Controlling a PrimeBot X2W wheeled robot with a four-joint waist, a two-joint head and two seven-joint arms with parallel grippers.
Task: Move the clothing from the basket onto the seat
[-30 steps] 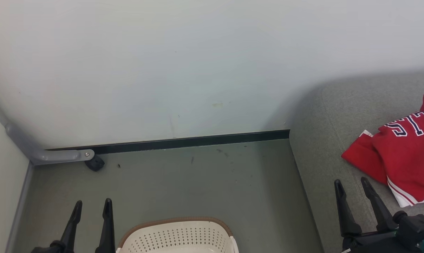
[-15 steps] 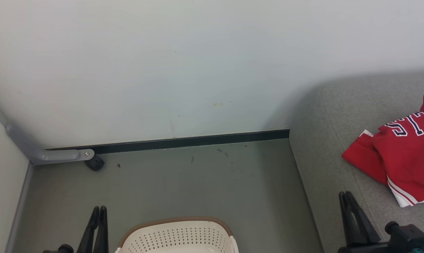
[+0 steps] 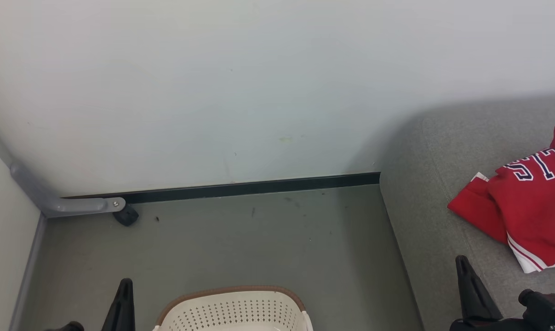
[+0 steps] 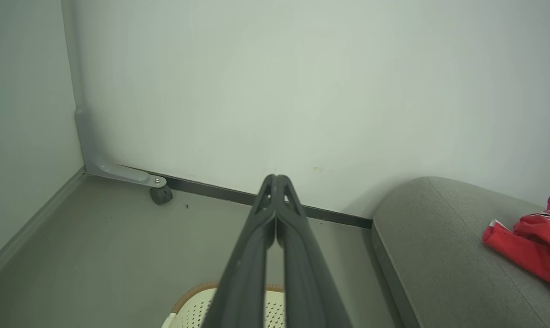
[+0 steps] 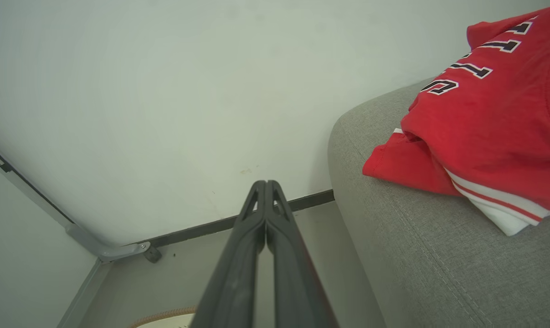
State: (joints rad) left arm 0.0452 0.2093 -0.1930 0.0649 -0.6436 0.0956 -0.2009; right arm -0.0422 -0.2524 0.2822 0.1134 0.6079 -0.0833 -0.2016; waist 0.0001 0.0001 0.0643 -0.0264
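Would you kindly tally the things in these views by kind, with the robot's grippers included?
Grippers: 2 (left gripper, right gripper, both shut)
Cream basket: 1
Grey seat: 1
Heap of red clothing on the seat: 1
Total: 5

— What sort of place is this?
— A bare indoor corner: pale painted wall (image 3: 259, 92), dark skirting strip (image 3: 259, 187) and smooth grey-green floor (image 3: 259, 243) ahead of the left gripper (image 3: 125, 282).
— Any furnishing?
— A grey upholstered seat (image 3: 424, 207) by the right gripper (image 3: 462, 262), and a perforated laundry basket (image 3: 231, 310) between both. Whether it is a home or a test room, I cannot tell.
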